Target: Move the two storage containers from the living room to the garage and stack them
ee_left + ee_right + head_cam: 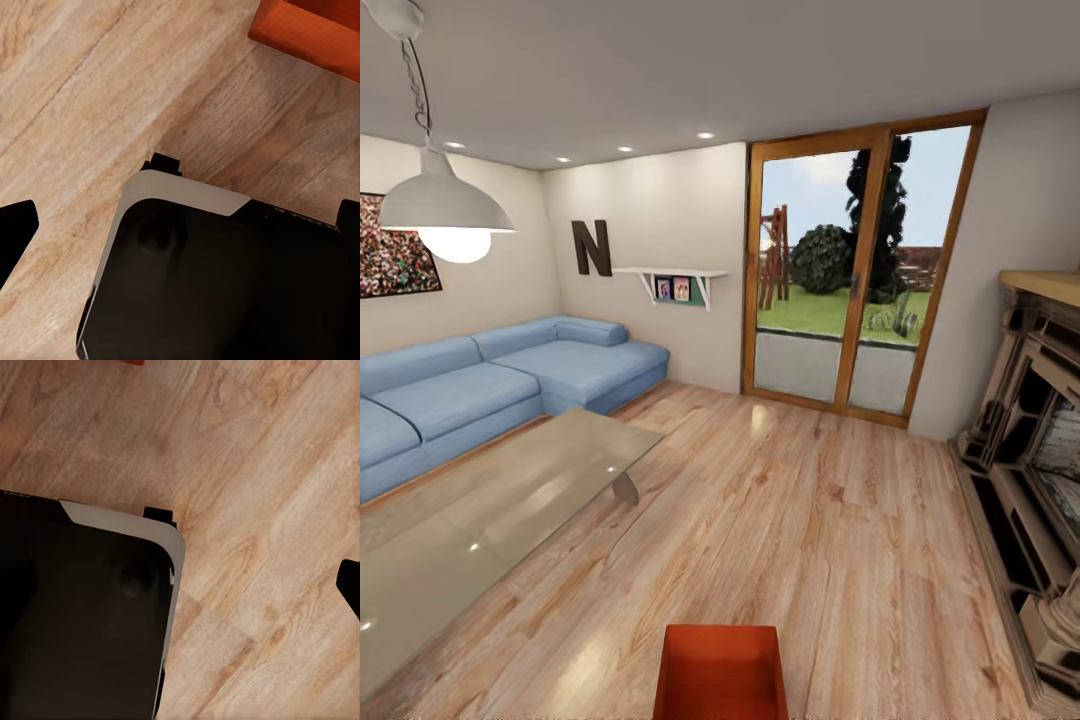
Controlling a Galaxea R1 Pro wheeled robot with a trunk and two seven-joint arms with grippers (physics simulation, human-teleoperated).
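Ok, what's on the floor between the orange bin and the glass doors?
In the head view, only bare wood plank floor lies between the orange bin and the glass doors. The coffee table stands off to the left.

Orange-red storage container (315,34) sits on light wood plank floor (82,97) beyond the robot's black-and-white base (217,277)

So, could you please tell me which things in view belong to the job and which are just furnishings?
Job:
- storage container, on the wood floor

Just there:
- blue sofa
- glass coffee table
- fireplace
- glass doors
- pendant lamp
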